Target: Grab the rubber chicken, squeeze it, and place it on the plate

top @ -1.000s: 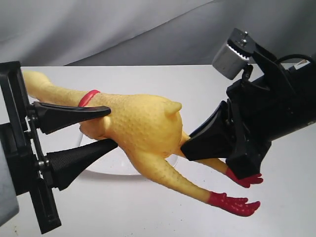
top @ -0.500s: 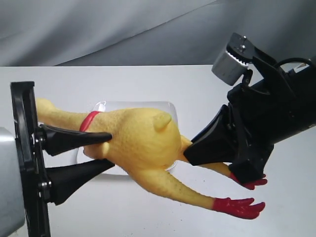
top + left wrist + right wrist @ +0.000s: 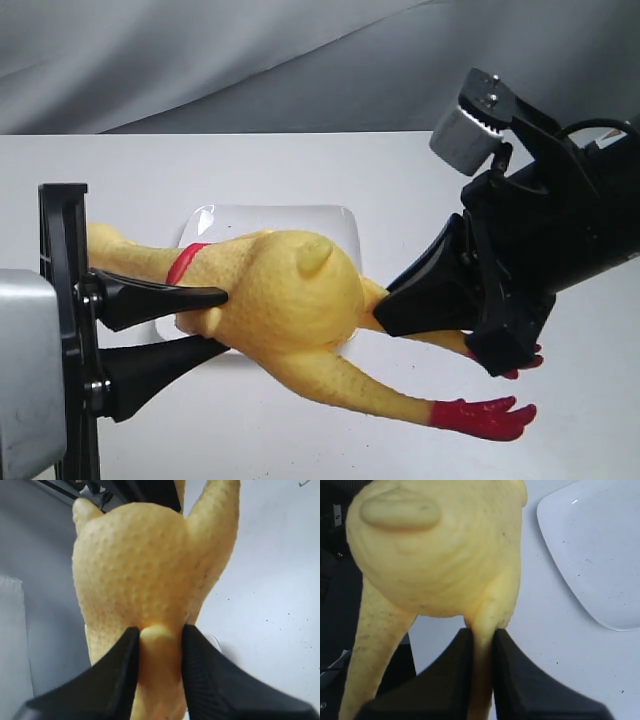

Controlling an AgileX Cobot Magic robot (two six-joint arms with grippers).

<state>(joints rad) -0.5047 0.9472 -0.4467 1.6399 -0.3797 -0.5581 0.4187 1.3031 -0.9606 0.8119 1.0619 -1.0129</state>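
The yellow rubber chicken (image 3: pixel 285 300) hangs in the air between both arms, above the near edge of the white square plate (image 3: pixel 330 220). My left gripper (image 3: pixel 222 322) is shut on the chicken's chest, just behind the red neck band (image 3: pixel 184 263); its fingers pinch the body (image 3: pixel 150 585) in the left wrist view. Over on the other side, my right gripper (image 3: pixel 385 305) is shut on one thin leg (image 3: pixel 482 650). The other leg trails down to a red foot (image 3: pixel 485 415). The head is hidden behind the left arm.
A white tabletop (image 3: pixel 400 170) runs back to a grey cloth backdrop (image 3: pixel 250 60). The plate (image 3: pixel 600 555) lies off to one side of the chicken in the right wrist view. Both arm bodies crowd the left and right edges.
The chicken and the left gripper have sunk lower toward the table. The left arm has slid rightward, and more of the plate shows behind the chicken.
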